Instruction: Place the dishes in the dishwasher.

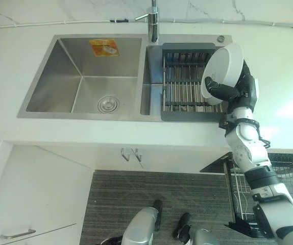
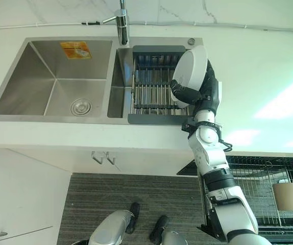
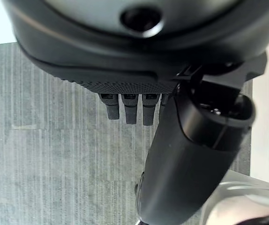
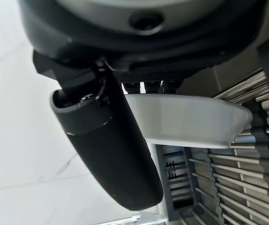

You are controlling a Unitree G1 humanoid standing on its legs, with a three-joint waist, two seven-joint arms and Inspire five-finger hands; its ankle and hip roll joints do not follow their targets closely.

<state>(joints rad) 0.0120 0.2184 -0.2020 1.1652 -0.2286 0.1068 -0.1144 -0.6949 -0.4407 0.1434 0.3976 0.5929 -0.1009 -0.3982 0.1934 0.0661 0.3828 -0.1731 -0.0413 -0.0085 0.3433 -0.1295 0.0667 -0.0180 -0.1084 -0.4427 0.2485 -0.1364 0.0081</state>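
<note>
Right hand (image 1: 228,91) is open around a round white ceramic bowl (image 1: 222,72), tilted on edge, above the grey slatted drying rack (image 1: 185,84). Carrying it to the black wire dishwasher basket (image 2: 261,186) likely calls for a firm, steady grip. Left hand (image 3: 139,105) hangs relaxed, holding nothing.

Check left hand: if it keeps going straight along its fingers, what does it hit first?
Judging by the wrist view, the left hand points its relaxed fingers down at the grey striped floor mat. Nothing lies between; the mat would likely come first, though depth is unclear.

Right hand (image 1: 227,91) fingers partly hidden behind white bowl (image 1: 223,71), dishwasher rack (image 2: 261,191) cut off at edge
</note>
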